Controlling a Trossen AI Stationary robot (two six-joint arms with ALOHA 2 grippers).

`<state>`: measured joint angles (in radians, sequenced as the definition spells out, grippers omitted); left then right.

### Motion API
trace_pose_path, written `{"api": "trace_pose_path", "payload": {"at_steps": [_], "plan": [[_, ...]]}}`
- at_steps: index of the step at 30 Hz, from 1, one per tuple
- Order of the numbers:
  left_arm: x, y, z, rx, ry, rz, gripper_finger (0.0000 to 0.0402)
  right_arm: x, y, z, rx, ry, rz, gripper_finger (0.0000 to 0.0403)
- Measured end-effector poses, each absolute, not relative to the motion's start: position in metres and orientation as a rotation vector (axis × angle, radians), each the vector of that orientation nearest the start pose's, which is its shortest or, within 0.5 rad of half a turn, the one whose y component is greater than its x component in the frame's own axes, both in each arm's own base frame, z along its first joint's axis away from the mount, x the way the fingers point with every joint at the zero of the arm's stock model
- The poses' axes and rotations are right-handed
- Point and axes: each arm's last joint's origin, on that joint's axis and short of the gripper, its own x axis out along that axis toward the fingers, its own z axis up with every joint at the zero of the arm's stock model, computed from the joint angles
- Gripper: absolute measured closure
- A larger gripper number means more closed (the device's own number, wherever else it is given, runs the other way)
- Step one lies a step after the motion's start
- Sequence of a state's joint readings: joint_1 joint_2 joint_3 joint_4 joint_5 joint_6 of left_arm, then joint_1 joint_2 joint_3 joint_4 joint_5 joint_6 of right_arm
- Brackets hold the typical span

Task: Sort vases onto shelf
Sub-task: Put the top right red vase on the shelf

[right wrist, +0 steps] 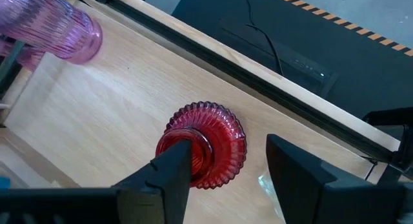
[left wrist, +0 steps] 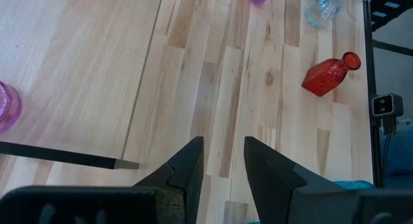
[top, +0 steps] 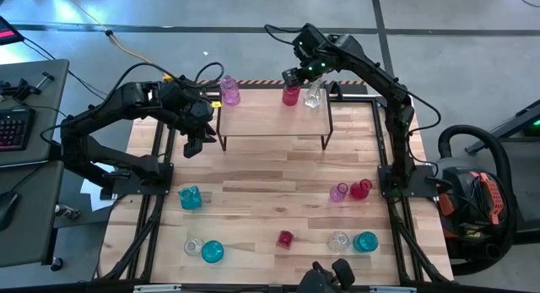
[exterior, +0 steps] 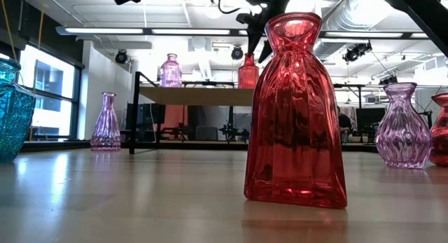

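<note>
Butcher-block table (top: 270,204), small wooden shelf (top: 274,120) at its far edge, right gripper (right wrist: 222,169) fingers spread just above a ribbed red vase (right wrist: 203,143) (standing upright on the shelf), pink vase (top: 229,90) and clear vase (top: 314,96) alongside, left gripper (left wrist: 222,166) slightly parted, empty.

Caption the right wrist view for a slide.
Right gripper open above a red ribbed vase on the shelf, pink vase nearby.

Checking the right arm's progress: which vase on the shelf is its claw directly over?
The red vase, mid-shelf between the pink vase and the clear vase; the right claw straddles it, open.
</note>
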<state>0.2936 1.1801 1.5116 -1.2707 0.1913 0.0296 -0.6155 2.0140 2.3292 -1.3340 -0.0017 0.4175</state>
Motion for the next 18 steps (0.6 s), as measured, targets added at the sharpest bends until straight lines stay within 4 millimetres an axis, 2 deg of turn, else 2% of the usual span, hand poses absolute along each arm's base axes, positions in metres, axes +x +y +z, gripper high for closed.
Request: {"api": "trace_pose_path", "payload": {"at_steps": [5, 18], "plan": [[0.1819, 0.0493, 0.4065, -0.198, 0.913, 0.081, 0.0298, 0.3217, -0.2277, 0.4017, 0.669, 0.842, -0.766, 0.0227], [0.1820, 0.0493, 0.4064, -0.198, 0.913, 0.081, 0.0298, 0.3207, -0.2301, 0.4022, 0.661, 0.834, -0.765, 0.0227]]}}
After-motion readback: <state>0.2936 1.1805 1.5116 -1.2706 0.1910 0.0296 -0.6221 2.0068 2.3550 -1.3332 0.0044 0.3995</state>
